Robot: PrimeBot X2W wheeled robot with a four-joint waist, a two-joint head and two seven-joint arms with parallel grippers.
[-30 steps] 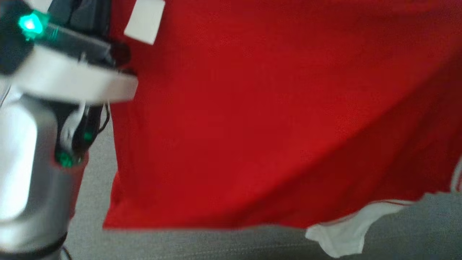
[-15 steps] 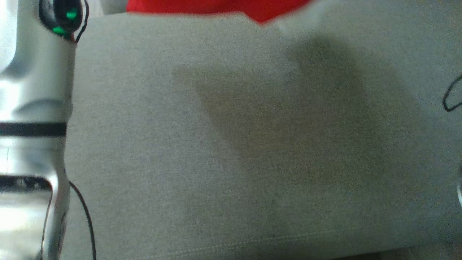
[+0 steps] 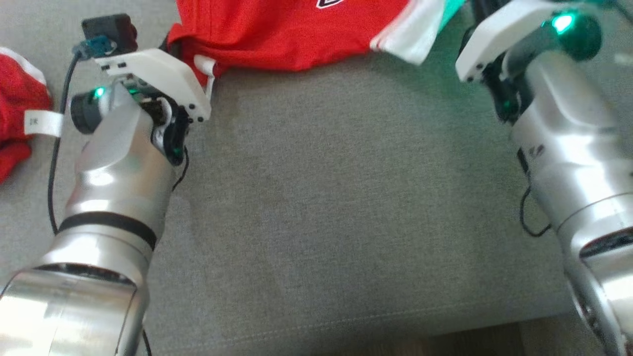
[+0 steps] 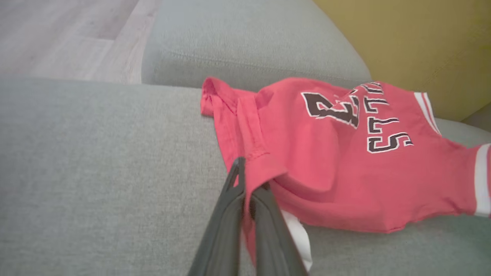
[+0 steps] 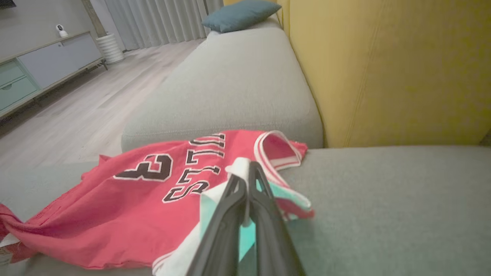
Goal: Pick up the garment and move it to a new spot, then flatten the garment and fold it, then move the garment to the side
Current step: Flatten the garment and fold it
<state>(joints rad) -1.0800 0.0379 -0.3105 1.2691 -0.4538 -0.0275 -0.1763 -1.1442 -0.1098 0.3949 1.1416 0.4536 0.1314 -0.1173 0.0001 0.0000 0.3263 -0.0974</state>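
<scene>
The garment (image 3: 287,29) is a red jersey with white trim and black-and-white lettering, lying crumpled on the far part of the grey sofa seat (image 3: 346,198). My left gripper (image 4: 249,180) is shut on the garment's (image 4: 337,161) red hem at its left end. My right gripper (image 5: 245,174) is shut on white trim at the right end of the garment (image 5: 126,199). In the head view my left arm (image 3: 118,163) and right arm (image 3: 564,138) reach toward the two ends, and their white mounts hide the fingertips.
Another red cloth (image 3: 15,99) with a white label lies at the seat's left edge. A yellow backrest (image 5: 383,76) rises behind the seat. A second grey cushion (image 5: 238,84) with a teal pillow (image 5: 238,15) and wooden floor (image 5: 76,107) lie beyond.
A second ago the garment hung spread close before the head camera. The view has since shifted, and the garment now lies on the seat's far part, both grippers at its ends.
</scene>
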